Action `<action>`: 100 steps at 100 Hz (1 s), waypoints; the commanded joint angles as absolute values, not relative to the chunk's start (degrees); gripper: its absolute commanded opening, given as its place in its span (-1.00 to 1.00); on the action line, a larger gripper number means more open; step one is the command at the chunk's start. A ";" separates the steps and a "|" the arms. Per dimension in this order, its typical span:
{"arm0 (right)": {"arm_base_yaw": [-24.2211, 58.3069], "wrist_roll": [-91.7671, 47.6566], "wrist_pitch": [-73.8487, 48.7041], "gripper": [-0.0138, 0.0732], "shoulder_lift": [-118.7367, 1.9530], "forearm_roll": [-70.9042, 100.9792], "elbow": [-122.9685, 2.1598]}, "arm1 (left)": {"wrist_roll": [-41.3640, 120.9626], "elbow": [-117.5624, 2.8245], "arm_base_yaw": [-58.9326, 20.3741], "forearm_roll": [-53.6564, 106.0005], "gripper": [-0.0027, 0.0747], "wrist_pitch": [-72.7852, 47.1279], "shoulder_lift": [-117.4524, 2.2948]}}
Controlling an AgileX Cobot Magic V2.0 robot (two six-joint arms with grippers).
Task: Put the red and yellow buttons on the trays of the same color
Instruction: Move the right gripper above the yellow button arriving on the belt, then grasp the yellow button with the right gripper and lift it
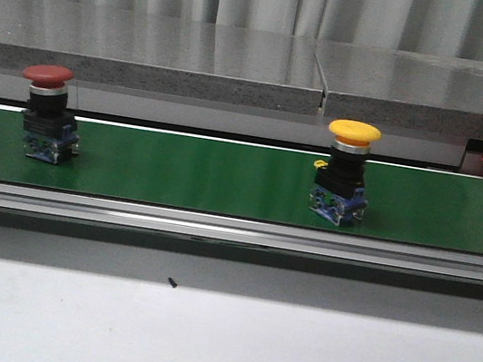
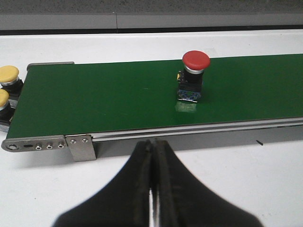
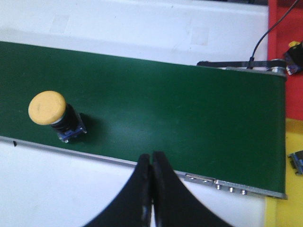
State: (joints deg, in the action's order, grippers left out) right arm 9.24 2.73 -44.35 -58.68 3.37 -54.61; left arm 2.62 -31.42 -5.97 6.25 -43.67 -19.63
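Observation:
A red button stands upright on the left part of the green conveyor belt; it also shows in the left wrist view. A yellow button stands upright right of the belt's middle; it also shows in the right wrist view. My left gripper is shut and empty, over the white table just short of the belt's near rail. My right gripper is shut and empty at the belt's near rail. A red tray and a yellow tray lie past the belt's right end.
Two yellow buttons sit off the belt's left end in the left wrist view. Buttons lie in the red tray, one at the yellow tray's edge. A grey stone shelf runs behind the belt. A small black speck lies on the white table.

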 commanded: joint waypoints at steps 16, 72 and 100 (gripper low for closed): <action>10.82 -1.52 -47.82 -0.13 -67.04 7.48 -62.68 | 2.05 -33.03 -6.45 6.59 -0.98 -39.72 -20.15; 10.91 -22.60 -48.85 0.63 -79.76 16.05 -67.22 | 2.05 -33.03 -6.45 6.59 -0.98 -39.72 -20.15; 10.91 -27.30 -46.13 0.63 -84.49 19.27 -67.22 | 2.05 -33.03 -6.45 6.59 -0.98 -39.72 -20.15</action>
State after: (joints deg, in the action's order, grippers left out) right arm 10.91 -25.02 -49.01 -85.21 16.73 -65.26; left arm 2.62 -31.42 -5.97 6.25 -43.67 -19.63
